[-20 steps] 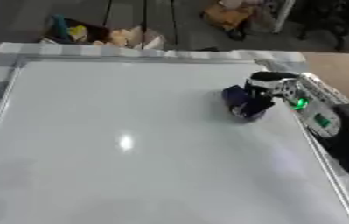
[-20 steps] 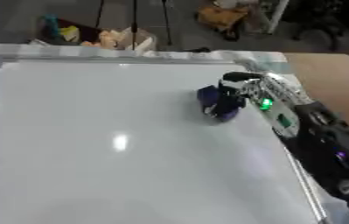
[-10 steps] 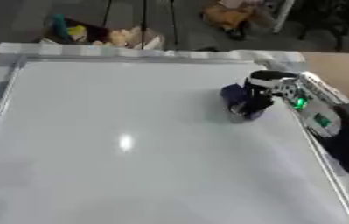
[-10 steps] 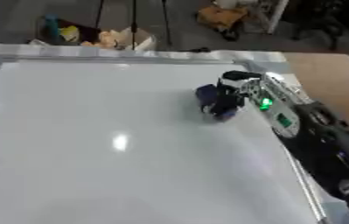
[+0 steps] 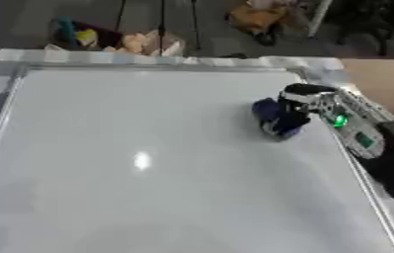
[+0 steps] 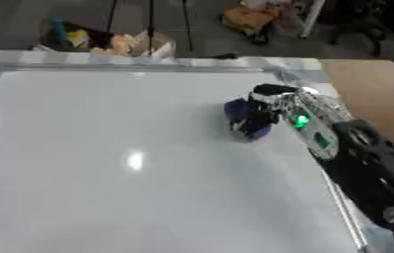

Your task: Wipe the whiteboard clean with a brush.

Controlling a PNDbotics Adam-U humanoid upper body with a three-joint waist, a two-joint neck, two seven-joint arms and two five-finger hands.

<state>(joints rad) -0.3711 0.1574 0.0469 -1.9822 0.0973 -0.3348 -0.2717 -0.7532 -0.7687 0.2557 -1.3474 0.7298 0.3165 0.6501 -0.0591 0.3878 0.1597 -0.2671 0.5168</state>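
White and glossy, the whiteboard (image 5: 148, 163) shows no marks I can make out, only a glare spot. The right hand (image 5: 308, 101) has its fingers curled round a dark blue brush (image 5: 273, 117), which sits on the board near its right frame, toward the far right corner. Risk, as I judge it: a stroke rightward could catch the brush on that frame, or the forearm could snag the edge. Left of the brush and toward the board's near edge lies plenty of open surface; the left hand is out of view
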